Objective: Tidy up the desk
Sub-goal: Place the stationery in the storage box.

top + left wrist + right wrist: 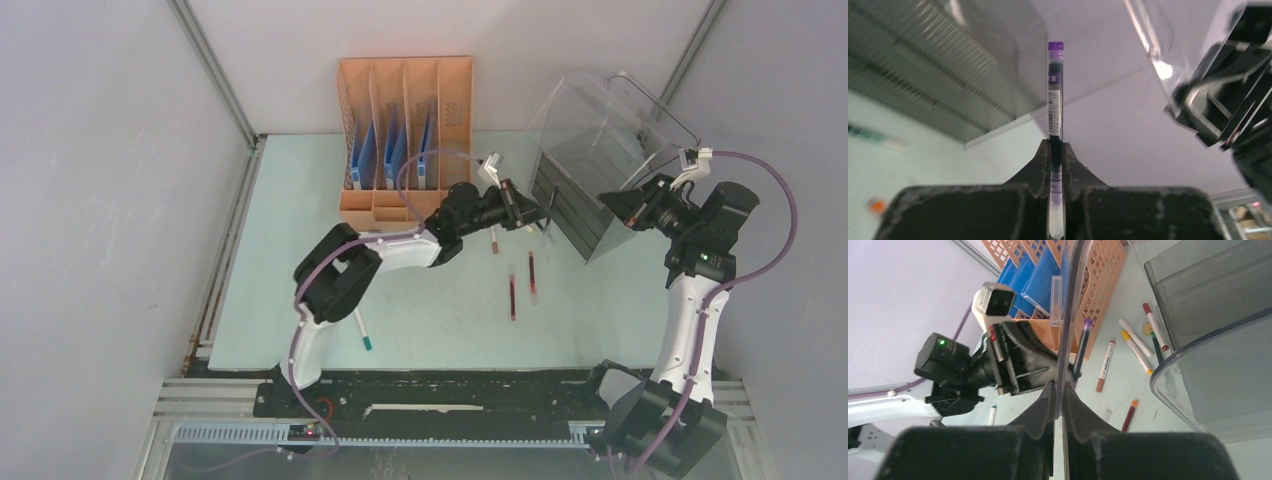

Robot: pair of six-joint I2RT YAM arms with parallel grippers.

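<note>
The desk (285, 250) is a pale mint-green top with loose pens on it. My left gripper (530, 212) reaches toward the smoky clear drawer bin (580, 190) and is shut on a purple-capped pen (1055, 95), which sticks straight out past the fingertips (1056, 147). My right gripper (612, 208) is at the bin's front, shut on the thin edge of its clear flip-up lid (1066, 315), which is raised (600, 110). In the right wrist view the left gripper (1013, 360) and its purple pen (1082, 347) sit just behind that lid edge.
An orange four-slot file rack (405, 130) with blue folders stands at the back. Red pens (513, 290) lie mid-desk and a white pen with a teal cap (362, 332) lies near the left arm. Several markers (1135, 344) lie beside the bin. Grey walls enclose the desk.
</note>
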